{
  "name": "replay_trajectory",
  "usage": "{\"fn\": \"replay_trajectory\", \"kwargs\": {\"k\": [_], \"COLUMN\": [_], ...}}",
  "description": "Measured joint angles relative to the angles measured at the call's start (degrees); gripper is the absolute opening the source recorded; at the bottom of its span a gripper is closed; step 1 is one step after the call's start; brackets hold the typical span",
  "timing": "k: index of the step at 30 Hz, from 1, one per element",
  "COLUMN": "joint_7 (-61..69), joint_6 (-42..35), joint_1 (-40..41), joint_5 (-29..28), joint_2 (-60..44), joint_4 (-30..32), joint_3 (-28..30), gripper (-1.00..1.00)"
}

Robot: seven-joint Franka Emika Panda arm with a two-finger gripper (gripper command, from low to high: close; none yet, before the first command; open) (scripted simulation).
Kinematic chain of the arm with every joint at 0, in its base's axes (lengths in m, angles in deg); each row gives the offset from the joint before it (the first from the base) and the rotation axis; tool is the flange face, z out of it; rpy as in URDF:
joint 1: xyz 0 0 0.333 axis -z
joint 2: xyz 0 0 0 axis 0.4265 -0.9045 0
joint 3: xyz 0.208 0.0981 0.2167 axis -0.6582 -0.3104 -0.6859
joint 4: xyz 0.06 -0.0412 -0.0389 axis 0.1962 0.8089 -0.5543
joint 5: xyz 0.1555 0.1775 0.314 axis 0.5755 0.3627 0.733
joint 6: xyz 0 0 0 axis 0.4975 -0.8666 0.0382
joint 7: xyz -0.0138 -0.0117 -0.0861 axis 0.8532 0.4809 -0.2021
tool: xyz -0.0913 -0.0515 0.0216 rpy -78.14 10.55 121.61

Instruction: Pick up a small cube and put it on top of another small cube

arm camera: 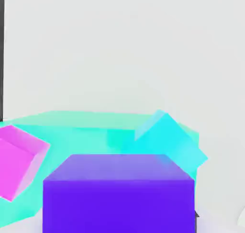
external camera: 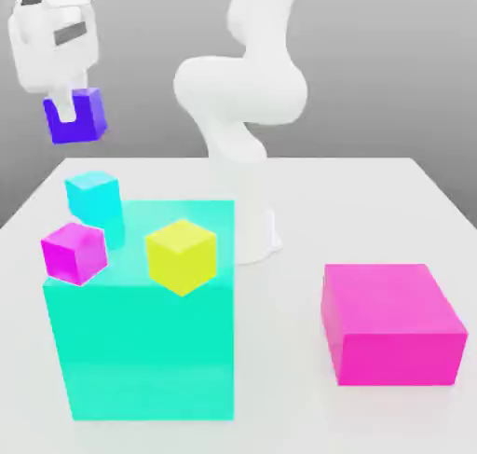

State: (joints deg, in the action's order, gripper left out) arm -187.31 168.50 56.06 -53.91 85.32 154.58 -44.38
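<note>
Currently the gripper hangs high at the exterior view's far left, its two fingers pinched on the indigo-blue small cube, which is clear of the table and of every other object. In the hand view the same cube sits close under the camera, its top face level.

Below and slightly toward the near side stand the candidate targets. The light cyan small cube is at the far left corner of the large teal block, either on it or just behind it; the exterior view does not settle which. The magenta small cube is at the block's left edge and seems to overhang it. The yellow cube sits on the block's top, further right. A large magenta block rests on the table well to the right, apart from all this.

Risks, as judgement only:
- Only one finger shows against the cube's near face, so the grip looks shallow; a quick move could rotate or drop the cube.
- The magenta small cube and the cyan one both appear turned relative to the held cube. Corners would then overhang and the stack could topple on release.
- The magenta cube's perch at the edge looks marginal; contact during descent could push it off.
- The small cubes are near each other, so a finger could clip a neighbour while lowering.
- Releasing above the target rather than in contact would let the cube bounce or slide.
</note>
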Motion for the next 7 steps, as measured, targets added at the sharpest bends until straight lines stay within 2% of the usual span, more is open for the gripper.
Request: {"fn": "replay_trajectory", "kwargs": {"k": [3, 4, 7], "joint_7": [-1.15, -1.22, -1.22], "joint_6": [6.51, 8.58, 8.58], "joint_1": [0.82, 0.94, 0.94], "joint_5": [-0.68, -0.77, -0.77], "joint_2": [-0.89, -1.40, -1.40], "joint_4": [5.39, 6.93, 6.93], "joint_3": [-0.09, -0.05, -0.05], "gripper": [-1.00, 1.00, 1.00]}}
